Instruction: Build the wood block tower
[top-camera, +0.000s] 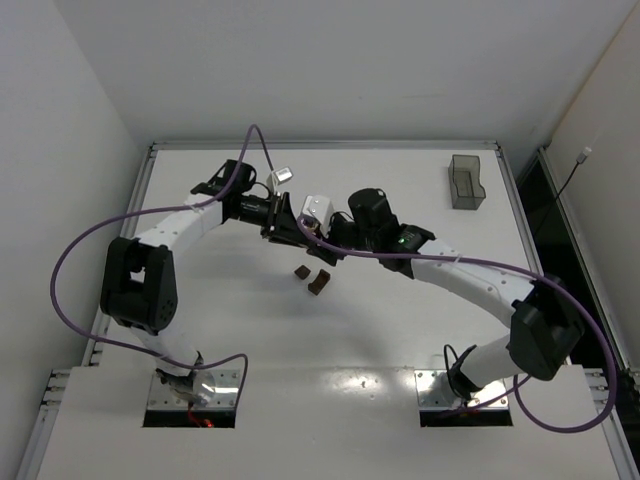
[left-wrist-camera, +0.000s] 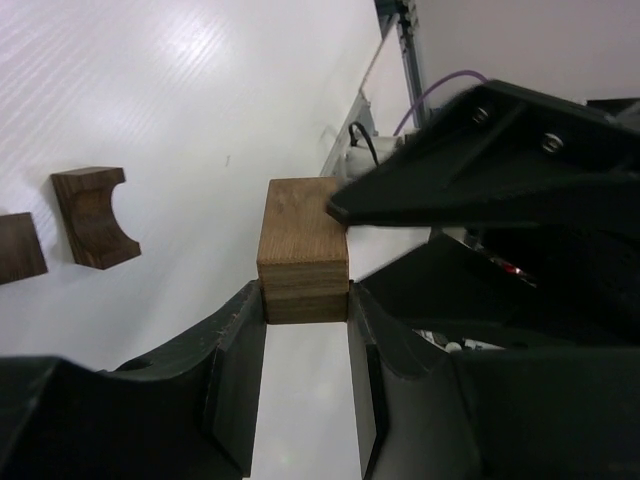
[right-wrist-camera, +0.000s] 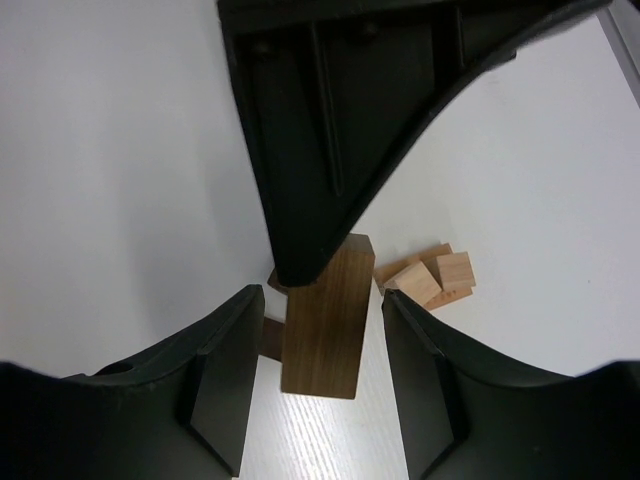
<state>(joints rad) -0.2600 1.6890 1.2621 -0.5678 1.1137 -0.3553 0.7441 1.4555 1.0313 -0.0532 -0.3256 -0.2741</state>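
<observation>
No tower stands yet in any view, so the job looks to be at an early stage. The left jaws are closed on a tan wood block (left-wrist-camera: 303, 250) over the middle of the bench (top-camera: 400, 330); it does not touch the surface. The right jaws stand open around what looks like the same block, a gap showing at each side. A dark arched piece (left-wrist-camera: 93, 217) and a dark block (left-wrist-camera: 20, 247) lie loose just beside each other near the middle. A few small tan pieces (right-wrist-camera: 430, 278) lie in a loose cluster close by. Nearly all the stacking is left to do.
</observation>
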